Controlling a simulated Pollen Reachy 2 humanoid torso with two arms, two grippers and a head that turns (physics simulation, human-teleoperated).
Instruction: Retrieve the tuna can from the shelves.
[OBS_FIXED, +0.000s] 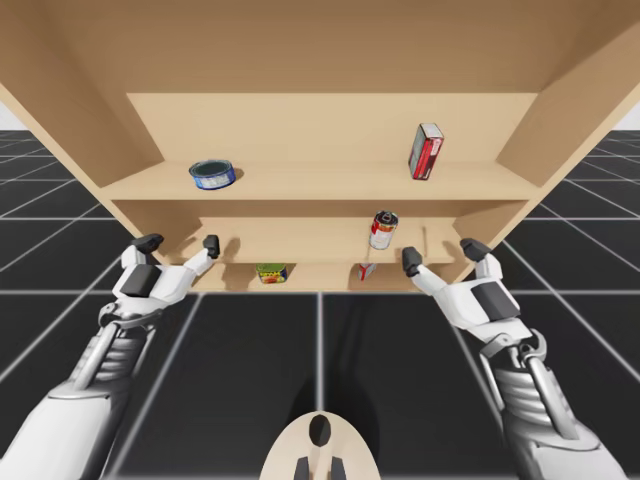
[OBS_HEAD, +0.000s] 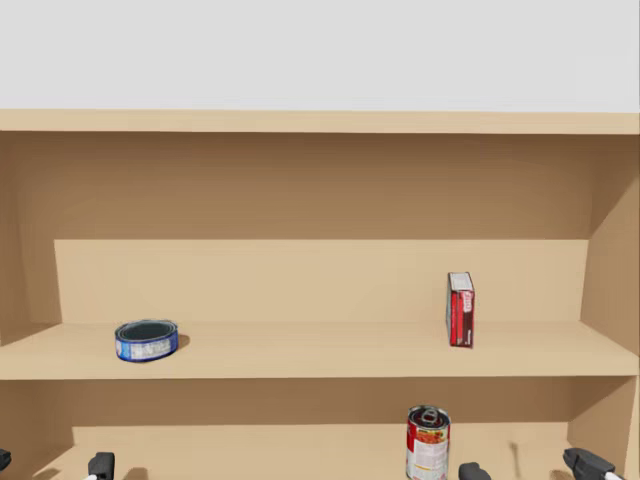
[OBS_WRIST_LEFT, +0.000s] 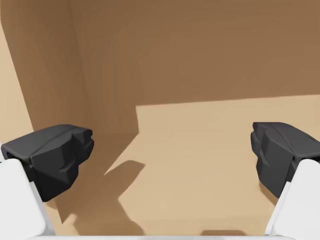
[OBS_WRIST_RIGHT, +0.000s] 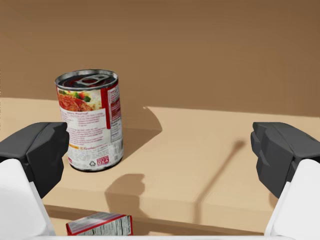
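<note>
**High view.** The wooden shelves (OBS_FIXED: 320, 185) hold a tall red-and-white can (OBS_FIXED: 383, 230), upright on the middle board. The tuna can (OBS_FIXED: 213, 173), flat and blue, lies one board above the tall can and well to its left. A red box (OBS_FIXED: 425, 151) stands on that same upper board, above the tall can and slightly to its right. One board below the tall can sit a small red-and-white box (OBS_FIXED: 366, 270), just under it, and a small green-and-yellow item (OBS_FIXED: 271, 272) further left. My left gripper (OBS_FIXED: 180, 243) hangs at the middle board's front edge, well left of the tall can, with its fingers spread and nothing between them. My right gripper (OBS_FIXED: 442, 254) is just right of the tall can, also spread and empty. The floor (OBS_FIXED: 250, 360) is black with pale grid lines.

**Head view.** Seen straight on, the tuna can is up and to the left of the tall can, well apart from both grippers. Above the top plank is a flat pale grey backdrop.

**Left wrist view.** Ahead of the parted fingers is bare tan board meeting the side wall, with finger shadows on it.

**Right wrist view.** The tall can stands ahead of the wide-apart fingers, nearer one of them and touching neither. Its pull-tab lid is visible. The small red-and-white box lies below the board edge, under the tall can.
</note>
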